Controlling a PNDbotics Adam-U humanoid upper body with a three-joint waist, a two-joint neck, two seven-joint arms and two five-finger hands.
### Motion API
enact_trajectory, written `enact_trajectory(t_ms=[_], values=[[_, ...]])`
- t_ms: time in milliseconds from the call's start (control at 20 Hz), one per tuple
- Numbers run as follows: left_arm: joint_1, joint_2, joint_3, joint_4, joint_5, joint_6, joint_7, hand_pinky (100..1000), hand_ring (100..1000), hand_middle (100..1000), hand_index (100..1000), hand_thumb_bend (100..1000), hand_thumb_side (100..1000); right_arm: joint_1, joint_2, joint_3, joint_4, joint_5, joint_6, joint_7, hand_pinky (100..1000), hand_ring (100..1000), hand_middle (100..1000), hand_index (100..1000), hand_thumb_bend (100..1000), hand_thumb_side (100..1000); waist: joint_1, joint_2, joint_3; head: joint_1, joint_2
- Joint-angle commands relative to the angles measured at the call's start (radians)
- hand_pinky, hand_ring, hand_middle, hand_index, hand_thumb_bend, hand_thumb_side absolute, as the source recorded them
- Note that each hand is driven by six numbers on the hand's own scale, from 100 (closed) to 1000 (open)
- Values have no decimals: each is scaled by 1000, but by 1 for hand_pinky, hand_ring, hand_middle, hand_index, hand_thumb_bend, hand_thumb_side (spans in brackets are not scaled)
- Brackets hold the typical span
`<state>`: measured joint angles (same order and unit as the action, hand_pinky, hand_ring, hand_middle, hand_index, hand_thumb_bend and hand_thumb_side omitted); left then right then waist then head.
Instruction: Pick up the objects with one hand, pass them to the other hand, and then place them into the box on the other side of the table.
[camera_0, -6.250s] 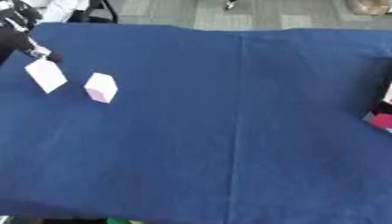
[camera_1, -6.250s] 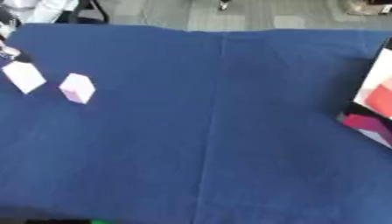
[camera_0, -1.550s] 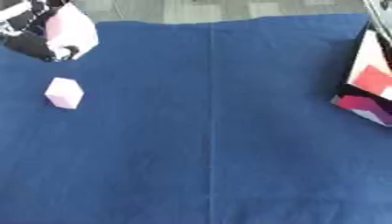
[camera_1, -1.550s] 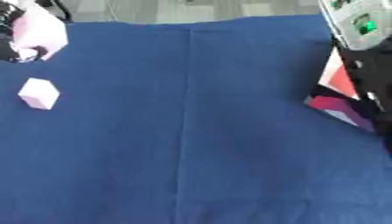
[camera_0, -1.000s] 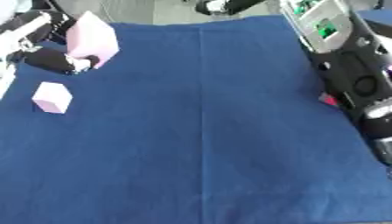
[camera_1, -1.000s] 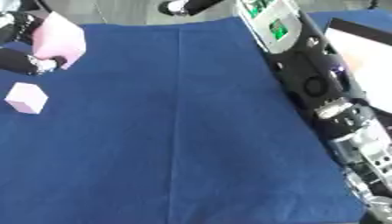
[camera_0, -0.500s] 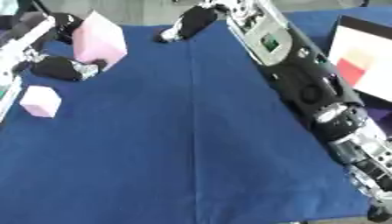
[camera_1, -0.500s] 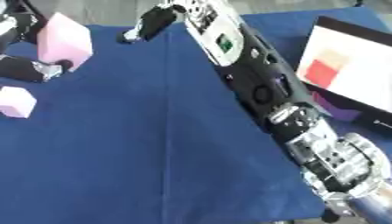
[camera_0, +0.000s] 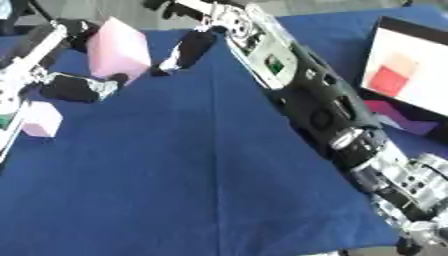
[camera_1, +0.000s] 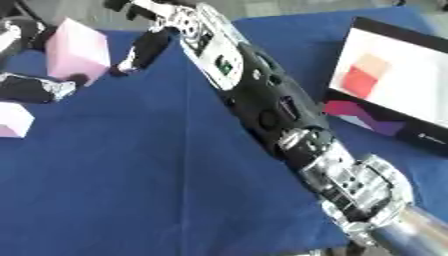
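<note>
My left hand (camera_0: 72, 88) holds a large pink block (camera_0: 117, 49) above the table's far left, fingers curled round its lower and upper sides. My right arm (camera_0: 308, 95) stretches from the lower right across the blue cloth. Its hand (camera_0: 186, 50) is open, its fingertips just right of the pink block; I cannot tell if they touch it. A smaller pale pink block (camera_0: 40, 119) lies on the cloth at the left edge, below the left hand. The box (camera_1: 398, 85), white inside with a red and an orange patch, stands at the right.
A blue cloth (camera_0: 175, 180) covers the whole table, with a crease running down its middle. The right forearm lies over much of the cloth's right half. Grey floor shows beyond the far edge.
The left hand has lifted the large pink block and carried it rightward. The right arm has swung in from the right, across the table, up to the block. The view has also shifted.
</note>
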<state>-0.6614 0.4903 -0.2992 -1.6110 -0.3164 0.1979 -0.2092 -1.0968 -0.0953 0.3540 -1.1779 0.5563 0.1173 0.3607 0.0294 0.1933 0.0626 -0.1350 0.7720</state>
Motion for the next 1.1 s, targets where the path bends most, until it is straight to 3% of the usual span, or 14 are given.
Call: enact_trajectory(t_ms=[50,550,850,1100], values=[[-4,14,0,-26,-15,-19,24,790,726,599,539,100,100,-13,5,3,-11,6,-2,9,909,857,866,896,607,188,-5,-37,2,-3,-2],[15,14,-18,-13,-30,-46,24,784,722,598,542,100,100,-4,17,17,-40,-25,26,13,907,852,863,895,599,180,-3,-35,-2,5,-2],[25,23,-17,4,-14,-112,-2,787,723,595,542,100,100,-1,18,24,-44,-48,24,30,907,850,860,893,579,160,-2,-33,-1,8,-2],[28,20,-16,12,-23,-134,10,786,721,593,541,100,100,3,25,32,-47,-49,23,47,907,848,858,892,575,157,-2,-31,-1,3,-2]])
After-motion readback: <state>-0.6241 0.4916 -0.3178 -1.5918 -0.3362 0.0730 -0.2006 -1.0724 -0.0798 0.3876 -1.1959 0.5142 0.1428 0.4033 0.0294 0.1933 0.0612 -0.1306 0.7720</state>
